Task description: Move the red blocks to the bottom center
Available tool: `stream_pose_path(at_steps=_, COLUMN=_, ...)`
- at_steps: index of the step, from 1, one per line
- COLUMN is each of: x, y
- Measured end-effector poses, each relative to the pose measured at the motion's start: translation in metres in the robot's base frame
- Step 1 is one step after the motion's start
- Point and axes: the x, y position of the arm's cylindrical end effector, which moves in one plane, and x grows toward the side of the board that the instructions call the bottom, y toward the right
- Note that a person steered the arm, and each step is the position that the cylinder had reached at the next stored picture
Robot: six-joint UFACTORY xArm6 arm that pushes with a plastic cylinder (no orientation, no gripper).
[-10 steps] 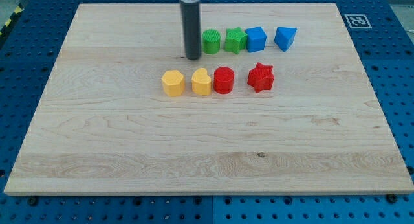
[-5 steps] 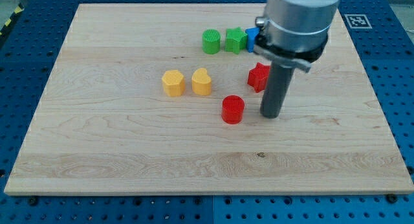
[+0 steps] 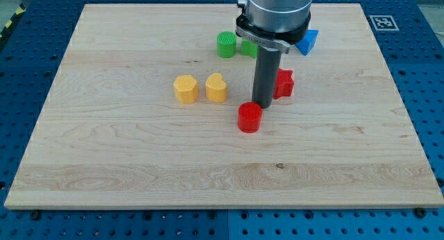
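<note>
Two red blocks concern us: the red cylinder (image 3: 250, 118) sits near the board's middle, and the red star-like block (image 3: 284, 83), partly hidden by our rod, lies just toward the right edge. We carry no pincer, only my tip (image 3: 262, 105), touching the cylinder's upper right side. Two yellow blocks (image 3: 200, 88) rest leftward.

Colours only: pale wood-grain table (image 3: 125, 150) on a blue pegboard base (image 3: 430, 94). Red cylinder (image 3: 250, 118), red star block (image 3: 284, 82). Two yellow blocks (image 3: 185, 89) (image 3: 216, 87). Green cylinder (image 3: 226, 44), ribbed top. Blue block (image 3: 309, 40). Dark rod, my tip (image 3: 262, 104); grey metal arm housing (image 3: 276, 7).
</note>
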Motion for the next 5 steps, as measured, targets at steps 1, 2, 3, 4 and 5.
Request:
stream_pose_path(at_steps=1, x=0.014, y=-0.005)
stream_pose_path(at_steps=2, x=0.023, y=-0.009)
stream_pose_path(at_steps=3, x=0.028, y=-0.012)
stream_pose_path(at_steps=4, x=0.028, y=-0.015)
stream_pose_path(at_steps=5, x=0.026, y=-0.032)
